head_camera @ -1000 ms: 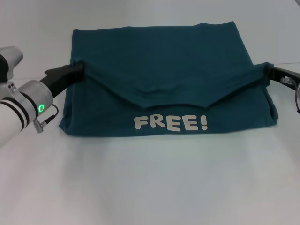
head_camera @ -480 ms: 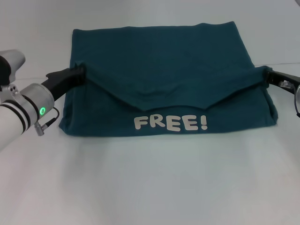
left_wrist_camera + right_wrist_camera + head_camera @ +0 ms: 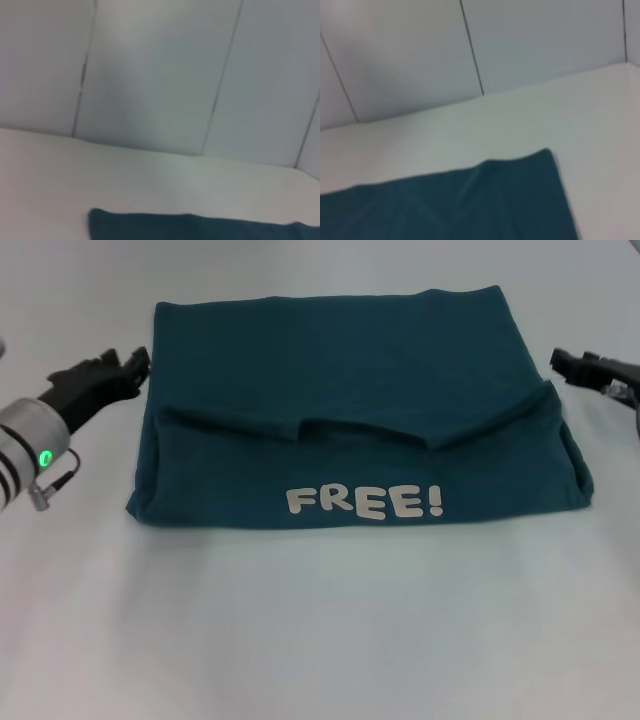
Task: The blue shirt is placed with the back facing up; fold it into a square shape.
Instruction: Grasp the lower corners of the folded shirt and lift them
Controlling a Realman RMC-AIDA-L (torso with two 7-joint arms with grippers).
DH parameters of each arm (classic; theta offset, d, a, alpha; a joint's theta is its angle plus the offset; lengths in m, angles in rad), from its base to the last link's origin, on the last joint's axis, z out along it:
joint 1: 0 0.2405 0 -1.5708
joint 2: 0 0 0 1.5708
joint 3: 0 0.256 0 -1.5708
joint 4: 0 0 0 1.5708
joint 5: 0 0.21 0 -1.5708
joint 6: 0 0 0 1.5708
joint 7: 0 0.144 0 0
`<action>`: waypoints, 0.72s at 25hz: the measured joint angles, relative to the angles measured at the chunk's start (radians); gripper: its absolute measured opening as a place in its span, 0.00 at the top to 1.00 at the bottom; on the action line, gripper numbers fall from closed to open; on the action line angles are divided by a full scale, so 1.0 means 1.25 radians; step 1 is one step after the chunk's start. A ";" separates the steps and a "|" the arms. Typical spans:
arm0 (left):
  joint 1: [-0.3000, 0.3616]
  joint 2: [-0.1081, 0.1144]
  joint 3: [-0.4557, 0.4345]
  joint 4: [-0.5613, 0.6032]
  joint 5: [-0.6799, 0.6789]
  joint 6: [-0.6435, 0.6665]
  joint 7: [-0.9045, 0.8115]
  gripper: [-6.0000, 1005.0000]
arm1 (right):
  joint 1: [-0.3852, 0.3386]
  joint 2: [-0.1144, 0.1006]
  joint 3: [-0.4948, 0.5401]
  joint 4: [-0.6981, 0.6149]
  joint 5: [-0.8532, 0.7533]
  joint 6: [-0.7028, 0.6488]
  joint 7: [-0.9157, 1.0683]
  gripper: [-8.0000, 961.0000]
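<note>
The blue shirt [image 3: 350,440] lay folded on the white table [image 3: 320,620], lettering toward the robot. The left gripper [image 3: 128,368] and right gripper [image 3: 562,362] flanked it, released, touching nothing.

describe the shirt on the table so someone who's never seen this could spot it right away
On the white table, centred between the left pincer and the right pincer, lies the blue shirt, folded into a wide block. It is dark teal, with a loose flap across its middle and white lettering "FREE!" along its near edge.

White table [image 3: 320,640] w/ blue shirt [image 3: 350,380].
</note>
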 joint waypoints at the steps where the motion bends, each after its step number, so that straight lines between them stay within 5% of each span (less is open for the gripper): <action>1: 0.005 0.000 0.001 0.006 0.000 0.000 -0.005 0.69 | -0.001 -0.003 0.000 -0.001 0.002 -0.007 0.004 0.65; 6: 0.041 0.010 0.040 0.022 0.008 0.002 -0.079 0.49 | -0.030 -0.025 -0.011 0.000 -0.004 -0.085 0.061 0.53; 12: 0.136 0.026 0.274 0.120 0.018 0.044 -0.311 0.31 | -0.124 -0.039 -0.098 -0.080 -0.005 -0.256 0.195 0.33; 18: 0.214 0.019 0.365 0.240 0.108 0.155 -0.442 0.19 | -0.212 -0.047 -0.215 -0.175 -0.007 -0.327 0.331 0.34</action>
